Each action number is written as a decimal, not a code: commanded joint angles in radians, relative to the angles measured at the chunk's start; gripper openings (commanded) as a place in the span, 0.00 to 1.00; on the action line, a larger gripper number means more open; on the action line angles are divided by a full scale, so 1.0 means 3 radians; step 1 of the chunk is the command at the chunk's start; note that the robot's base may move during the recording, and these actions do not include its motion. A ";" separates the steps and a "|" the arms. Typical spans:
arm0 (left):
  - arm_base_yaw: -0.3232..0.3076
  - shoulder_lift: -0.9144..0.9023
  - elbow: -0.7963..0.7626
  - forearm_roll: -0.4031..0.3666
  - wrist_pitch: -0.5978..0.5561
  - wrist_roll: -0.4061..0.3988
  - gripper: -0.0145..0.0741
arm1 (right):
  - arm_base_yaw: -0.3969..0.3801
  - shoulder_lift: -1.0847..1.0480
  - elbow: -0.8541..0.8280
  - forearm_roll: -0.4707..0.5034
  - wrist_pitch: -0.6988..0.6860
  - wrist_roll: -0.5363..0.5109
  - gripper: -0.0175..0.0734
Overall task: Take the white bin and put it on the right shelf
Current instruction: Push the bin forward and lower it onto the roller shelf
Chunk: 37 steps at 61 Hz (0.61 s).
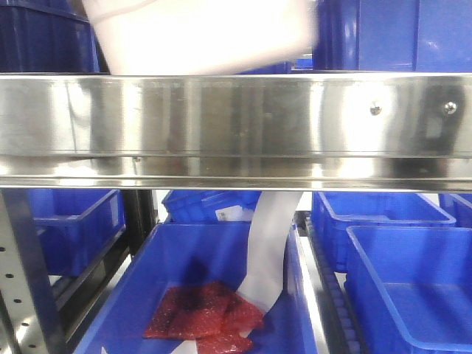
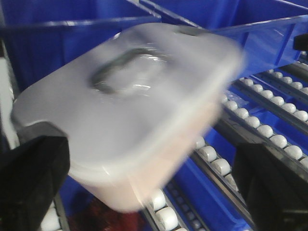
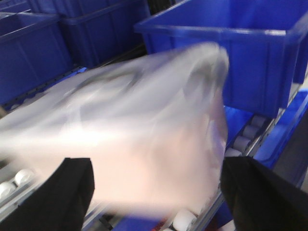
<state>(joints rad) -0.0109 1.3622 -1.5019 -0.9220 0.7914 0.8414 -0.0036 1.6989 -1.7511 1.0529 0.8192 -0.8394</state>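
We are seeing the white bin (image 1: 199,33), a large off-white, faintly pink plastic tub with rounded corners and a glossy lid, sitting tilted just behind the broad riveted front rail of the right shelf (image 1: 236,118), a shiny stainless-steel rack level. Dark blue plastic crates (image 1: 398,33) are flanking it left and right. The bin is smearing in every view, so we are judging it to be in transit, carried high to clear the rail. The right tool (image 3: 159,163) is at the bin, with both dark fingers standing wide apart. The left tool (image 2: 151,159) is straddling it. One finger is meeting a corner and the other is standing apart, so we cannot tell whether it is clenching. White roller tracks (image 2: 269,125) are lying underneath, probably the landing spot.
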 commanded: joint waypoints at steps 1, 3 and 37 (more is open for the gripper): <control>-0.0018 -0.0279 -0.0127 -0.0139 -0.0075 0.0012 0.64 | -0.0019 -0.0331 -0.0127 0.0108 0.0070 -0.0020 0.89; -0.0018 -0.0327 -0.0127 -0.0147 -0.0029 0.0012 0.60 | -0.0019 -0.0391 -0.0127 0.0108 0.0148 -0.0009 0.88; -0.0018 -0.0964 -0.0095 0.0658 0.0545 -0.0515 0.03 | -0.0019 -0.1506 0.0589 -0.0971 0.0646 0.0767 0.27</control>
<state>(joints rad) -0.0109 1.1012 -1.5085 -0.7859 1.0142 0.7706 -0.0036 1.3422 -1.6244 0.8094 1.0868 -0.6357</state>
